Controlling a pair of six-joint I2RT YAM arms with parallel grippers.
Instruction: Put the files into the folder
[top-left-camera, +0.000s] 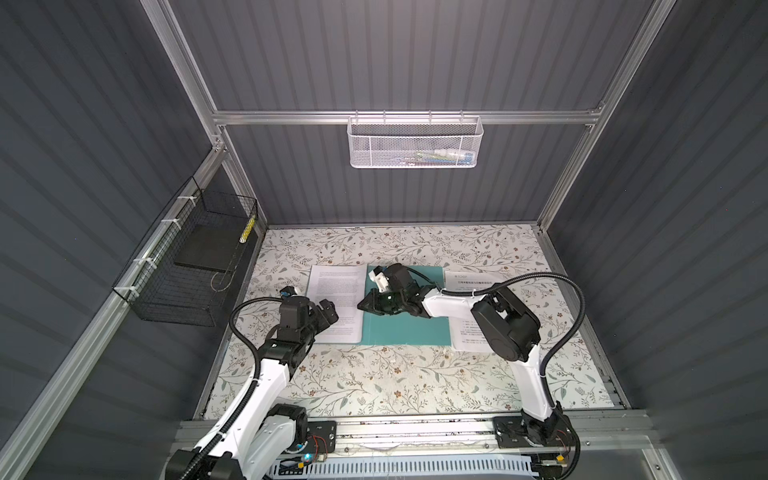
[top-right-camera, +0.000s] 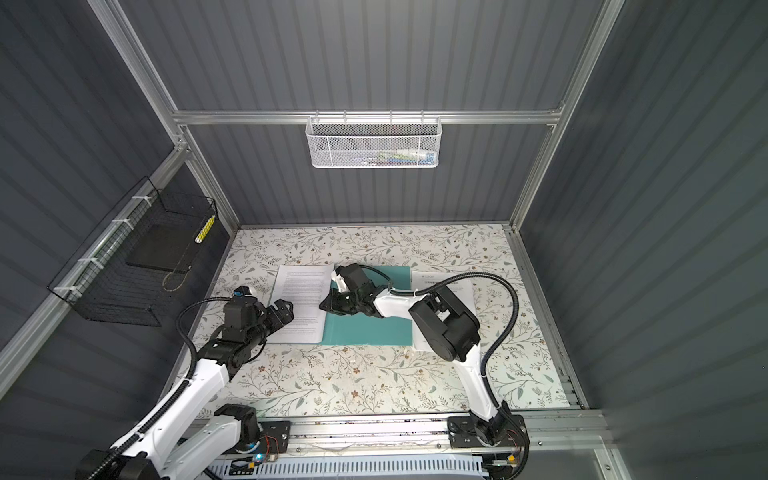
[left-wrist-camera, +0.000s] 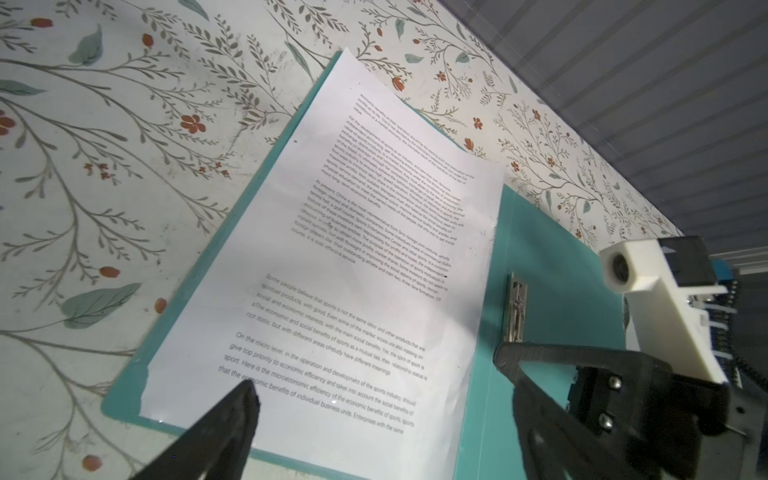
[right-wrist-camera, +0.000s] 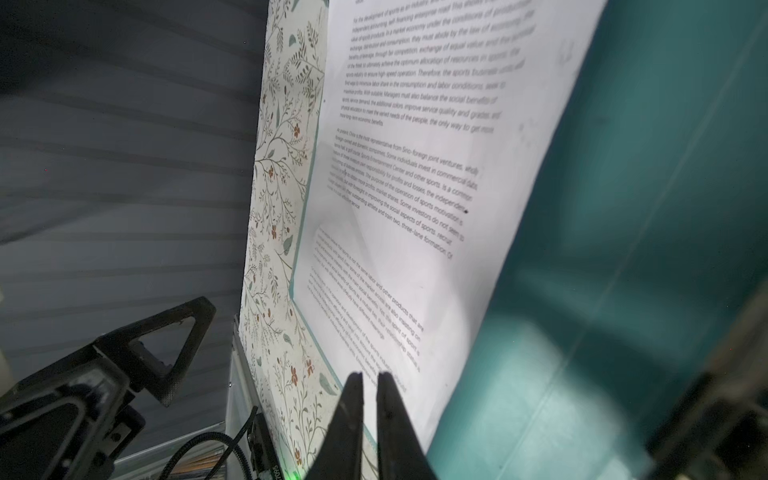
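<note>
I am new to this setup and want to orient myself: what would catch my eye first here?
A thin teal-green folder lies open mid-table, with a white printed paper sheet on its left half. The right claw is at its metal spine clip; the wide-open left claw hangs over that sheet.

You've got floral-print table (top-left-camera: 374, 382): open teal folder (top-left-camera: 407, 332) flat at centre; printed sheet (top-left-camera: 459, 278) flat just right of it, overlap unclear.
</note>
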